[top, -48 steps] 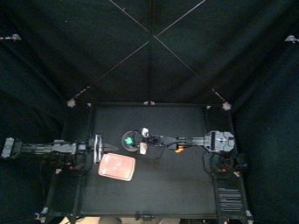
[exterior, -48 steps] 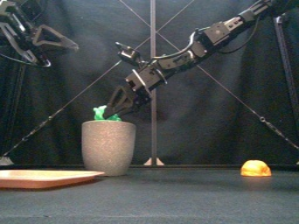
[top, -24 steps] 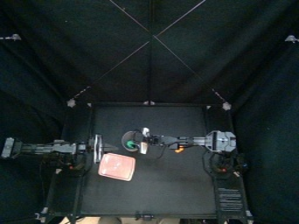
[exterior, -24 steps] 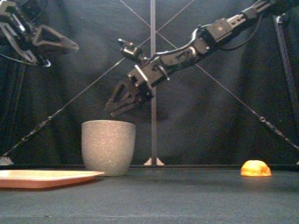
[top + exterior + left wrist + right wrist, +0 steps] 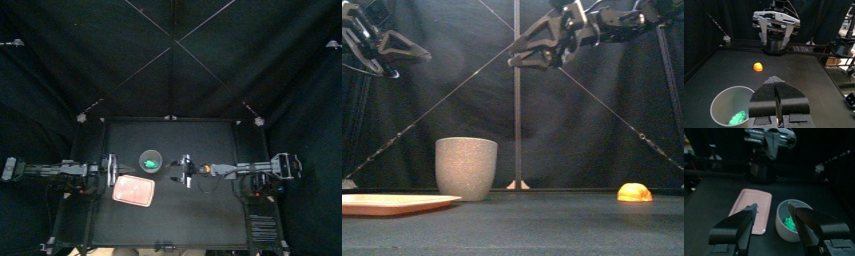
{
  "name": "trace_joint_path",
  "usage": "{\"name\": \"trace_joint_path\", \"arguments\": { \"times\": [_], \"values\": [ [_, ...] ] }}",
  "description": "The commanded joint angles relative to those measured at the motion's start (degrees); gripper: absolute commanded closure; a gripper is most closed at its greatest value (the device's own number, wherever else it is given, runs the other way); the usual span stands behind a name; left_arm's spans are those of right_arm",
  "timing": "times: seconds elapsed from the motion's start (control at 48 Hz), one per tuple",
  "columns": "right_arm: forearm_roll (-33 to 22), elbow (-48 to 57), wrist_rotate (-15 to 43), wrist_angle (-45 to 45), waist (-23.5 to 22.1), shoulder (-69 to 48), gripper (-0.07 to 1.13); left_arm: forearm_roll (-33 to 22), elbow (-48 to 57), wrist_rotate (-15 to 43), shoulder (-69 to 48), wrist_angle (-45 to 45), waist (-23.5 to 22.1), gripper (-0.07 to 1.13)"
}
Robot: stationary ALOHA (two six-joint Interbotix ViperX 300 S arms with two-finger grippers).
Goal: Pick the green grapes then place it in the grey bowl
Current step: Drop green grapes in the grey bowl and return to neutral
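The green grapes (image 5: 152, 161) lie inside the tall grey speckled cup (image 5: 151, 158), also visible in the right wrist view as grapes (image 5: 789, 221) in the cup (image 5: 794, 230). In the front view the cup (image 5: 466, 168) hides them. My right gripper (image 5: 527, 52) hangs open and empty, high above the table and right of the cup; the right wrist view shows its fingertips (image 5: 779, 212) spread wide. My left gripper (image 5: 775, 81) is shut, empty, and rests raised at the left (image 5: 402, 45), near the cup (image 5: 729, 106) with the grapes (image 5: 737, 118) in it.
A flat pink tray (image 5: 135, 190) lies in front and left of the cup, seen low at the left as the tray (image 5: 389, 203). A small orange toy (image 5: 633, 191) sits on the table to the right.
The right gripper let the grapes drop into the cup, then rose and drew back to the right. The left arm stayed put.
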Motion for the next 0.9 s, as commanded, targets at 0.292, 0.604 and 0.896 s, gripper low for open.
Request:
{"name": "trace_joint_path", "arguments": {
  "times": [0.292, 0.604, 0.896],
  "values": [
    [3.43, 6.42, 0.0, -4.92, 0.62, -5.1, 0.17, 0.26, -0.88, 0.18, 0.0, -0.44, 0.09, 0.91],
    [3.52, 6.5, -0.09, -5.8, 0.44, -5.01, 0.17, 0.26, -0.79, 0.18, 0.0, -0.35, 0.09, 0.91],
    [3.43, 6.59, -0.09, -5.8, 0.35, -5.01, 0.17, 0.26, -0.62, 0.18, -0.09, -0.26, 0.09, 0.91]
  ]
}}
